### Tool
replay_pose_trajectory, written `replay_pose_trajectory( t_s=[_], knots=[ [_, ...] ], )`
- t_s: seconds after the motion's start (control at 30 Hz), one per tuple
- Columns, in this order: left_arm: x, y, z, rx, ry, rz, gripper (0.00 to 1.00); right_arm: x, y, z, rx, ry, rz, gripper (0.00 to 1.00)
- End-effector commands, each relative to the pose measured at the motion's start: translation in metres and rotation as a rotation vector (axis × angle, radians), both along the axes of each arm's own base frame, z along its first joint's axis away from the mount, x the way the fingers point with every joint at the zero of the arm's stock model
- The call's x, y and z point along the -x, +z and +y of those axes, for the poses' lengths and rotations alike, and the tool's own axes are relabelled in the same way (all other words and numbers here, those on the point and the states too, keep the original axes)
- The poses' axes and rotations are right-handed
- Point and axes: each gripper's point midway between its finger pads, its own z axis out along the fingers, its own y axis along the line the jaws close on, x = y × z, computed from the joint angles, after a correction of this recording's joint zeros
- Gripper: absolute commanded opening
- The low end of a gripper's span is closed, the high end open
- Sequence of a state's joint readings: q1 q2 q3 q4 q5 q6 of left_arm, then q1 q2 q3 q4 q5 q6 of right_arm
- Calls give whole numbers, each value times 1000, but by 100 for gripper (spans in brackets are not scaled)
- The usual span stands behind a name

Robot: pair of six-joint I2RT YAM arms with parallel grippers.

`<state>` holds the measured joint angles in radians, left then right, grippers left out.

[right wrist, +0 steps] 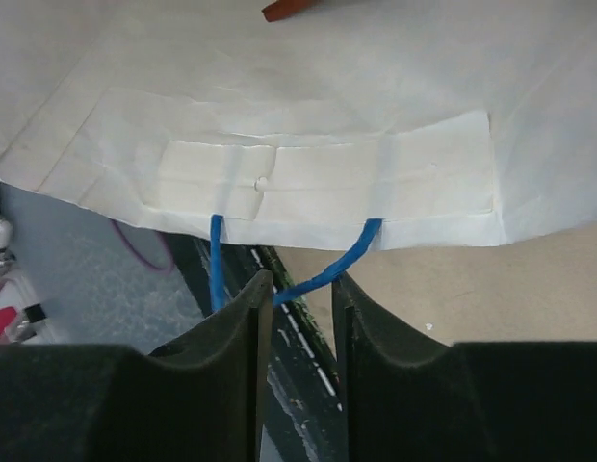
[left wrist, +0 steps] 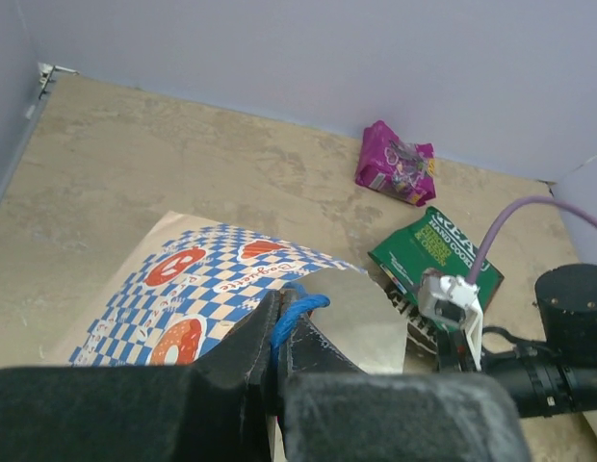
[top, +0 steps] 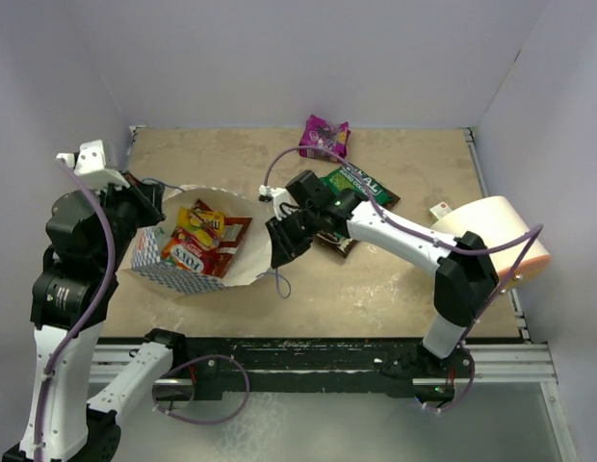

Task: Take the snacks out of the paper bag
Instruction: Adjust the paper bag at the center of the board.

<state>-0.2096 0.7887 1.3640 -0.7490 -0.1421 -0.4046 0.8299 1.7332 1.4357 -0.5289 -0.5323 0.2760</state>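
Snacks (top: 197,241) sit in the paper bag (top: 175,278) beside the right gripper (top: 276,252), jaws parted, empty; magenta packet (top: 324,136) and green packet (top: 361,183) out beyond it; left gripper (left wrist: 279,322) clamped on blue handle (left wrist: 298,308).

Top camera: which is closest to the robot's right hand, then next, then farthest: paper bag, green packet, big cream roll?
1. paper bag, just left of the right hand.
2. green packet, farther back, to the right.
3. cream roll, far right edge.
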Motion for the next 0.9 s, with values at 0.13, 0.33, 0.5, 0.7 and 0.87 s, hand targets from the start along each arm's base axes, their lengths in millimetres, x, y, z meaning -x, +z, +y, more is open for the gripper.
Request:
replay_pose_trajectory(
  t_s=[0.13,0.33,0.5,0.7,0.87],
  knots=[
    [6,16,-17,94,-72,-31,0,-43,79,-15,-85,-25,-463,53],
    [8,29,-27,77,-142,-66,0,-27,120,2,-297,395,-855,56],
    [8,30,-41,65,-230,-87,0,-22,100,21,-296,855,-1334,68],
    [10,26,-47,78,-262,-73,0,-49,63,55,-231,992,-1337,64],
    [13,24,-48,88,-267,-50,0,-53,25,68,-153,1086,-1403,65]
  ],
)
